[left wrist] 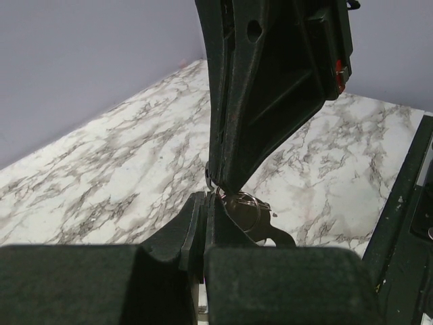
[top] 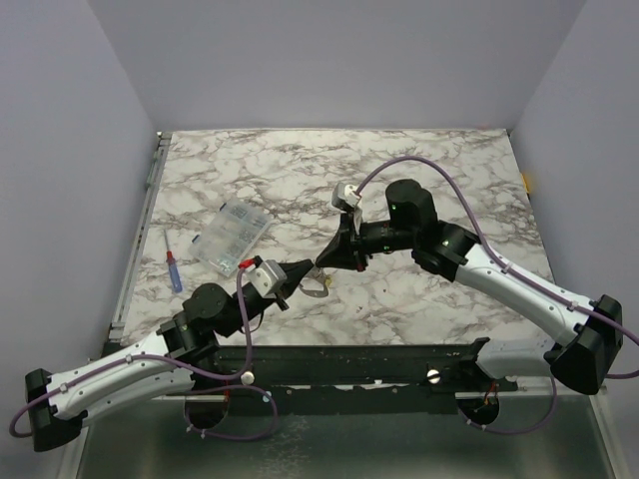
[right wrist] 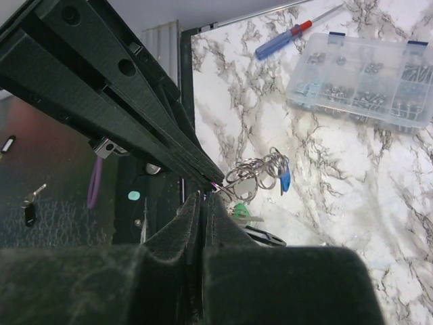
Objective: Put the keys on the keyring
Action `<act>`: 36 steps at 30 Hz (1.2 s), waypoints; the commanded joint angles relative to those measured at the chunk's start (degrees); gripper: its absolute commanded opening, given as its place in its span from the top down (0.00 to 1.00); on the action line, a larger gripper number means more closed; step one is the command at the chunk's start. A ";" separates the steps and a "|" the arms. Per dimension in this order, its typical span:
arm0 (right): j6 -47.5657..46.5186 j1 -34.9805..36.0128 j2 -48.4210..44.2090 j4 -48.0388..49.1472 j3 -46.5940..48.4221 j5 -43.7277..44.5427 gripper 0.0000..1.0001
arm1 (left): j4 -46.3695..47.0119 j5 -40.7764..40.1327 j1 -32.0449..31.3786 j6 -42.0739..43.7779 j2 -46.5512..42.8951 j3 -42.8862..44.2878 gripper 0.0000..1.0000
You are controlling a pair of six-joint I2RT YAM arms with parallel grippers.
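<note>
My right gripper (right wrist: 201, 200) and left gripper (right wrist: 215, 181) are both pressed together, tips touching, apparently pinching the keyring (right wrist: 254, 177). It hangs at their 3 o'clock, carrying a green key (right wrist: 241, 210) and a blue key (right wrist: 285, 179). I recommend one grip stay fixed while the other parts the coil gently.

No readable text or labels anywhere

The right gripper (right wrist: 202, 200), jaws pressed together, meets the closed tip of the left gripper (right wrist: 214, 181) at the keyring's (right wrist: 254, 177) near end. A blue key (right wrist: 285, 180) sits at its far end, a green key (right wrist: 241, 211) just below. Farther off on the marble table (right wrist: 352, 203) lie a clear box (right wrist: 365, 78) and a screwdriver (right wrist: 284, 39).
</note>
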 commanded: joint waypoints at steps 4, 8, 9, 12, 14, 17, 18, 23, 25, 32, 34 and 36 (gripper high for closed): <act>3.88 0.68 0.40 5.45 -1.92 0.39 0.99 | 5.46 1.25 -0.19 -0.22 -1.82 0.05 1.00; 4.20 0.68 0.16 6.68 -2.31 1.08 0.99 | 5.49 2.15 -0.19 -0.07 -1.89 -0.04 1.00; 4.18 0.68 0.09 6.86 -2.36 1.42 0.99 | 5.49 2.28 -0.19 -0.04 -1.95 -0.04 1.00; 4.16 0.68 0.15 7.02 -2.64 1.97 1.00 | 5.44 2.68 -0.21 0.10 -1.94 -0.08 1.00; 4.44 0.68 0.07 7.39 -2.86 2.89 0.99 | 5.46 3.20 -0.19 0.30 -2.11 -0.13 1.00; 3.91 0.68 -0.70 7.73 -3.25 4.32 0.99 | 5.37 4.25 -0.19 0.55 -2.60 -0.30 1.00; 3.63 0.54 -0.97 7.84 -3.29 4.56 1.00 | 5.38 4.70 -0.19 0.58 -2.79 -0.37 1.00; 3.45 -0.39 1.15 7.43 -2.35 2.89 0.99 | 5.35 6.95 -0.19 0.84 -3.66 -0.56 1.00; 3.52 -0.65 1.35 7.69 -2.44 3.05 0.99 | 5.07 6.62 -0.21 0.75 -3.97 -0.64 1.00; 6.63 -4.43 1.67 10.91 -4.40 -0.97 1.00 | 4.18 7.02 -0.21 1.07 -5.16 -1.00 1.00; 7.15 -4.88 2.02 10.94 -4.71 -1.94 0.99 | 3.89 7.32 -0.24 1.19 -5.20 -0.93 1.00; 7.15 -4.90 2.54 10.94 -4.79 -2.42 0.99 | 3.77 7.52 -0.19 1.39 -5.23 -0.93 1.00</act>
